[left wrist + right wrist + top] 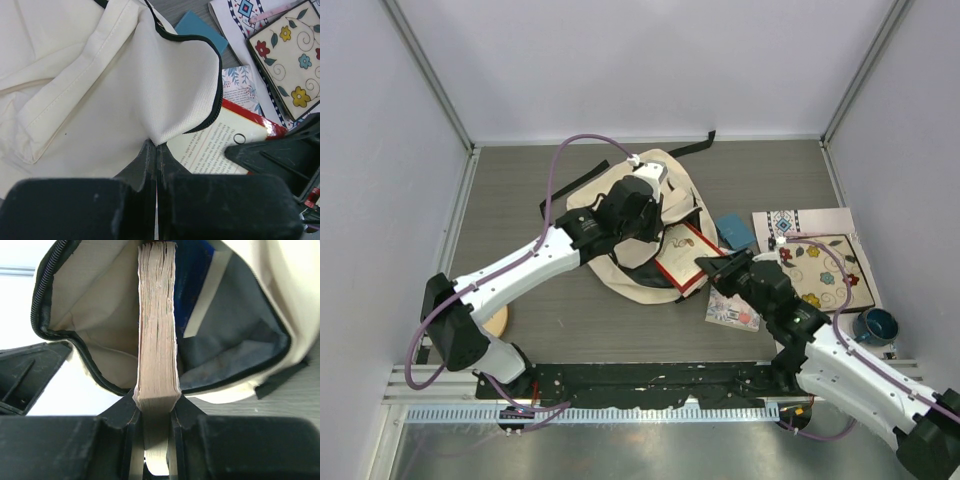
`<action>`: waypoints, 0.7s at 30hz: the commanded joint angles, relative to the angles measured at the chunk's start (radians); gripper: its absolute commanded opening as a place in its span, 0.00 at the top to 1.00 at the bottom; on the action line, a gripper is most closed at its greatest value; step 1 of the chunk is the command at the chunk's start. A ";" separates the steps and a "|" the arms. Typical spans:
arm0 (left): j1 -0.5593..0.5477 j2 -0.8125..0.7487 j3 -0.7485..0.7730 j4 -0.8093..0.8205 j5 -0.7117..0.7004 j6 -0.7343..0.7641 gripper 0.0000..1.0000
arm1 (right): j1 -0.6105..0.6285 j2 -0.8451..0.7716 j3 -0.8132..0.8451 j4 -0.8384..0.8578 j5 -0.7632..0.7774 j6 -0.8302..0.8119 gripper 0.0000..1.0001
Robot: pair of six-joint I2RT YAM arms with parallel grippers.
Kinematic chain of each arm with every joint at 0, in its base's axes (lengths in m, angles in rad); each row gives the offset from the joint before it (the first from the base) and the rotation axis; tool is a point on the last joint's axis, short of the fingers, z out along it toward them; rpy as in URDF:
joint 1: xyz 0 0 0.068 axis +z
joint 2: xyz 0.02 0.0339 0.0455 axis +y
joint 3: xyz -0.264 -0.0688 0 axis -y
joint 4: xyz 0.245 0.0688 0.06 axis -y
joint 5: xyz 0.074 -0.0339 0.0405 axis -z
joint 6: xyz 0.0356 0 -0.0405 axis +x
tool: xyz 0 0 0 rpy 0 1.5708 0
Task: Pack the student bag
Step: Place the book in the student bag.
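Right claw (156, 405) clamped on a thick book (156, 320) by its near end, jaws partway closed and pressing both covers, page edges turned to the wrist camera. Across from it, left claw (154, 147) shut tight, pinching a fold of cream fabric at the zipper (218, 95) edge of the student bag (100, 90) and lifting that flap off the counter (560, 300).

Seen from above, student bag mid-counter, under the left arm, ahead and to the left of the right claw. Opens toward the right claw: dark-lined mouth ringed by black zipper, straight ahead along the book's long axis. Leading end of the book at the mouth, seemingly just past the zipper line, the rest outside.

Likely step in hand: sliding the book in. Calls for a straight push along that axis with the flap kept high — otherwise a risk of catching a cover on the zipper. Right arm nearer and loaded; left arm acting as holder.

Beside the bag on the right, a blue card (734, 232) and a flowered tile (830, 270), neither touched by a claw.
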 commanded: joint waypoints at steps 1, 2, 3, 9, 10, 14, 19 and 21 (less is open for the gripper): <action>-0.001 -0.053 0.032 0.074 0.030 -0.009 1.00 | -0.003 0.096 -0.007 0.368 -0.055 0.069 0.99; -0.001 -0.055 0.029 0.081 0.036 -0.009 1.00 | -0.003 0.146 -0.009 0.393 -0.061 0.077 0.99; -0.001 -0.052 0.031 0.081 0.037 -0.008 1.00 | -0.004 0.168 -0.012 0.418 -0.063 0.080 0.99; -0.003 -0.053 0.039 0.077 0.057 -0.009 1.00 | -0.007 0.309 0.000 0.553 -0.001 0.069 0.99; -0.001 -0.053 0.039 0.077 0.059 -0.008 1.00 | -0.007 0.323 0.002 0.579 0.026 0.062 0.99; -0.001 -0.055 0.034 0.080 0.062 -0.005 1.00 | -0.011 0.396 0.031 0.599 0.083 0.038 0.99; -0.001 -0.056 0.032 0.081 0.076 0.002 1.00 | -0.012 0.536 0.076 0.705 0.117 0.040 0.99; -0.001 -0.059 0.032 0.080 0.073 0.003 1.00 | -0.011 0.593 0.115 0.722 0.123 0.035 0.99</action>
